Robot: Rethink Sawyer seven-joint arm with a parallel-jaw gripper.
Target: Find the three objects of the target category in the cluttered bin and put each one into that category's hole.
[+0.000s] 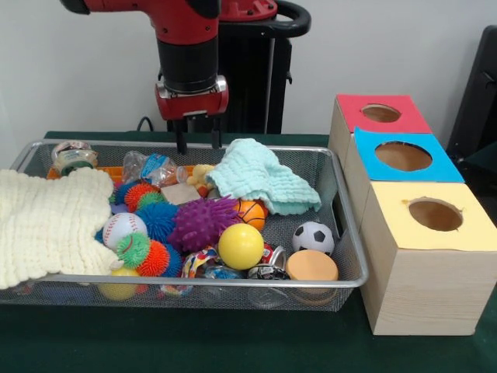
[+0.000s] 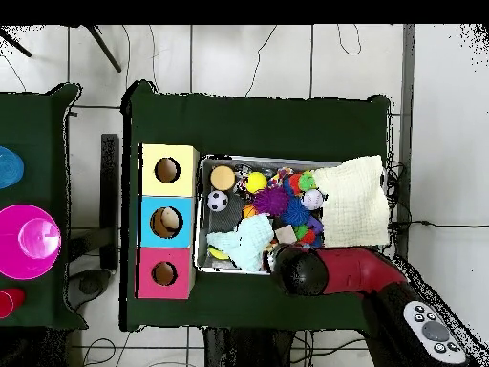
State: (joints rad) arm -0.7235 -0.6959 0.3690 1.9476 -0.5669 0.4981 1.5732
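Note:
A wire mesh bin (image 1: pixel 348 233) holds a jumble of toys: a yellow ball (image 1: pixel 241 245), a soccer ball (image 1: pixel 313 237), a baseball (image 1: pixel 124 228), a small basketball (image 1: pixel 250 211), a purple spiky ball (image 1: pixel 203 223) and several smaller spiky balls. My gripper (image 1: pixel 198 141) hangs over the bin's far rim, open, with nothing between its fingers. Beside the bin stand three wooden boxes with holes on top: red (image 1: pixel 380 113), blue (image 1: pixel 403 156) and yellow (image 1: pixel 435 214). In the overhead view the arm (image 2: pixel 315 272) hides the gripper at the bin's (image 2: pixel 203 162) near edge.
A teal cloth (image 1: pixel 260 183) covers the bin's far right corner and a cream cloth (image 1: pixel 46 221) drapes over its left end. An orange disc (image 1: pixel 311 266) lies at the front right. Off the table in the overhead view sit a pink plate (image 2: pixel 29 239) and other items.

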